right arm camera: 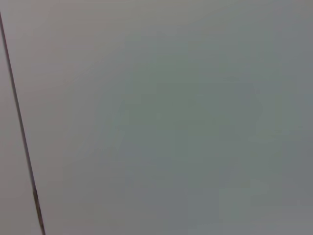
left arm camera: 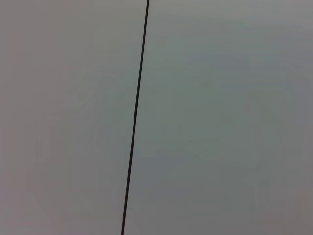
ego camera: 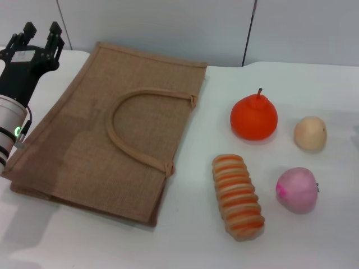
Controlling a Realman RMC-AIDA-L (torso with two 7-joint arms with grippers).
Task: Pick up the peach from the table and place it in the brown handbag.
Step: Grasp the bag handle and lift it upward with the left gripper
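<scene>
The peach (ego camera: pixel 297 189), pale pink with a magenta blotch, lies on the white table at the front right. The brown handbag (ego camera: pixel 84 145) lies flat at the left and centre, its looped handle (ego camera: pixel 132 126) on top. My left gripper (ego camera: pixel 39 31) is raised at the far left, to the left of the bag's far left corner, fingers apart and empty. My right gripper is out of view. Both wrist views show only a plain grey wall with a dark seam.
An orange-red fruit with a stem (ego camera: pixel 253 117) and a beige round fruit (ego camera: pixel 310 133) lie behind the peach. A striped bread roll (ego camera: pixel 237 196) lies to the peach's left, between it and the bag. The white table (ego camera: pixel 190 246) extends to the front.
</scene>
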